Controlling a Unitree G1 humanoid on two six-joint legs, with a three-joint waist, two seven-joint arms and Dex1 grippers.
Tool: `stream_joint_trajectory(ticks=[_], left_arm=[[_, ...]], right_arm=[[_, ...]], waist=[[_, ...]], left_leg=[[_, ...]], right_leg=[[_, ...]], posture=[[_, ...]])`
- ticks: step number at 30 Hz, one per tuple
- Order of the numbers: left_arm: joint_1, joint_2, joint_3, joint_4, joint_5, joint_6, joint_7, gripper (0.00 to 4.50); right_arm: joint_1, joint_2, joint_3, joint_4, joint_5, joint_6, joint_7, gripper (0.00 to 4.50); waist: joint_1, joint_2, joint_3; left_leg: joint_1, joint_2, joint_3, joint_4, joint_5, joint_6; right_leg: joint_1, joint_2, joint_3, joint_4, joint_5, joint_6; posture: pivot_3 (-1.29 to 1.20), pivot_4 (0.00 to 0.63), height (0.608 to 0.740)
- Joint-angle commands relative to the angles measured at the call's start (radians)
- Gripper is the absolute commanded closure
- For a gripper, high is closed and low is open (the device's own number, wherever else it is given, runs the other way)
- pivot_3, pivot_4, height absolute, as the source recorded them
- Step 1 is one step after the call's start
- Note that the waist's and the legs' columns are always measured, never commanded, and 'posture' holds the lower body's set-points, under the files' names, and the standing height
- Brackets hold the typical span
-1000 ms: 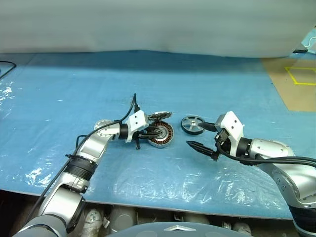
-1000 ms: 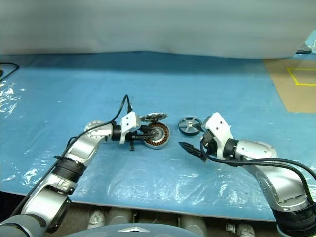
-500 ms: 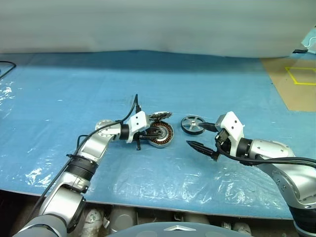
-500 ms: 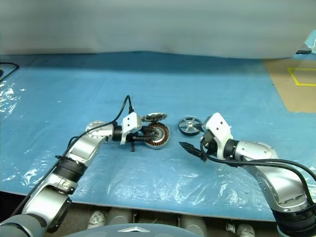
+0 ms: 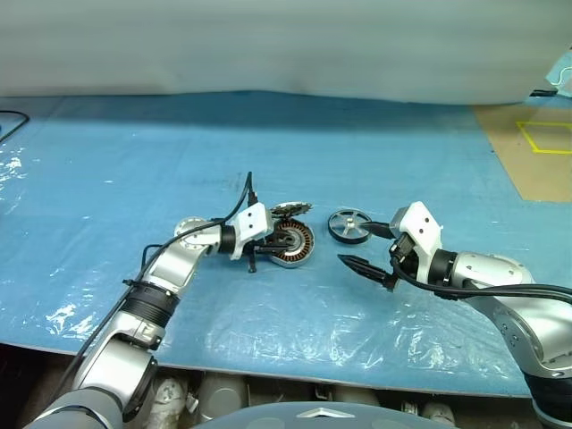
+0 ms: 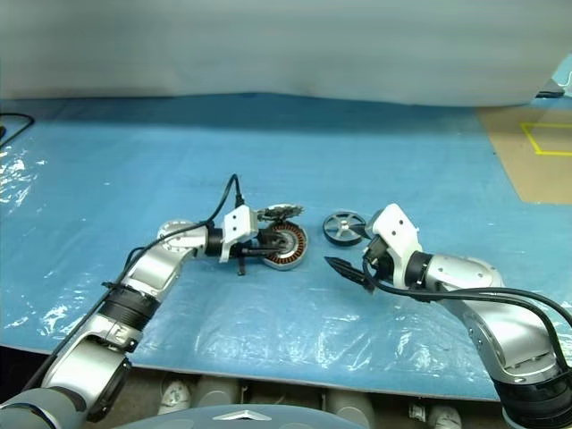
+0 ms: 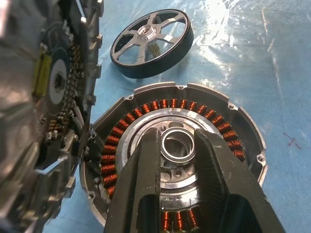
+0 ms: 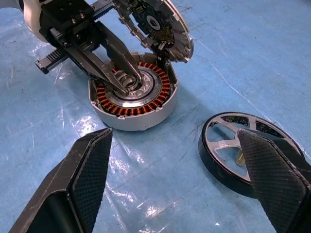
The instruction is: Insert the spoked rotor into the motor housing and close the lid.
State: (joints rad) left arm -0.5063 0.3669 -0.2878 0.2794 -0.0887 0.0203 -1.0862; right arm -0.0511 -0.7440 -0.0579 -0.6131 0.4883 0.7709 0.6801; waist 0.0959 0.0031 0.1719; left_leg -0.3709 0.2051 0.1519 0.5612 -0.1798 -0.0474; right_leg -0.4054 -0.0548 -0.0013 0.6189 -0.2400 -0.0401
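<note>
Left gripper: jaws narrowed on the bearing ring at the centre of the housing, pinning the housing to the blue sheet. Right gripper: jaws spread wide, holding nothing, poised at 5 o'clock from the rotor.

The rotor lies flat on the sheet, near the housing at its 3 o'clock, apart from it. The lid stands raised on the far rim of the housing, at its 12 o'clock, leaving the windings exposed.

Hazards from this state:
- The left fingers occupy the bore the rotor must enter. If they remain, the rotor cannot seat; if they release early, the housing is likely to slide under insertion load.
- The rotor is flat and low. A shallow grasp may push it across the slick sheet rather than lift it.
- A tilted rotor may jam on the stator or scrape the copper.
- The raised lid may fall shut if the housing is jolted.
</note>
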Motion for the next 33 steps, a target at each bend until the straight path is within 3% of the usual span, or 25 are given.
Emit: stream_joint_trajectory(ticks=[1,26,27,31,33], left_arm=[[-0.006,0.0,-0.006,-0.005,0.006,-0.011,0.001,3.8],[-0.012,0.005,-0.016,0.021,0.015,-0.007,-0.016,3.8],[-0.012,0.006,-0.017,0.02,0.013,-0.003,-0.023,3.07],[-0.029,-0.018,0.001,0.052,0.044,-0.04,0.063,1.82],[-0.037,-0.021,0.004,0.057,0.042,-0.05,0.064,1.82]], right_arm=[[-0.001,-0.011,-0.017,-0.038,0.001,-0.016,-0.001,0.19],[0.0,-0.012,-0.005,-0.036,-0.02,-0.023,-0.005,0.19],[-0.001,-0.011,-0.005,-0.035,-0.02,-0.023,-0.005,0.19],[-0.002,-0.011,-0.005,-0.032,-0.023,-0.026,-0.004,0.19],[-0.003,-0.01,-0.005,-0.031,-0.023,-0.027,-0.004,0.19]], waist=[[0.0,0.0,0.0],[0.0,0.0,0.0],[0.0,0.0,0.0],[0.0,0.0,0.0],[0.001,0.0,0.0]], left_leg=[[0.0,0.0,0.0,0.0,0.0,0.0],[0.0,0.0,0.0,0.0,0.0,0.0],[0.0,0.0,0.0,0.0,0.0,0.0],[0.0,0.0,0.0,0.0,0.0,0.0],[0.0,0.0,0.0,0.0,0.0,0.0]], right_leg=[[0.0,0.0,0.0,0.0,0.0,0.0],[0.0,0.0,0.0,0.0,0.0,0.0],[0.0,0.0,0.0,0.0,0.0,0.0],[0.0,0.0,0.0,0.0,0.0,0.0],[0.0,0.0,0.0,0.0,0.0,0.0]], posture=[[0.0,0.15,0.74],[0.0,0.15,0.74],[0.0,0.15,0.74],[0.0,0.15,0.74],[0.0,0.15,0.74]])
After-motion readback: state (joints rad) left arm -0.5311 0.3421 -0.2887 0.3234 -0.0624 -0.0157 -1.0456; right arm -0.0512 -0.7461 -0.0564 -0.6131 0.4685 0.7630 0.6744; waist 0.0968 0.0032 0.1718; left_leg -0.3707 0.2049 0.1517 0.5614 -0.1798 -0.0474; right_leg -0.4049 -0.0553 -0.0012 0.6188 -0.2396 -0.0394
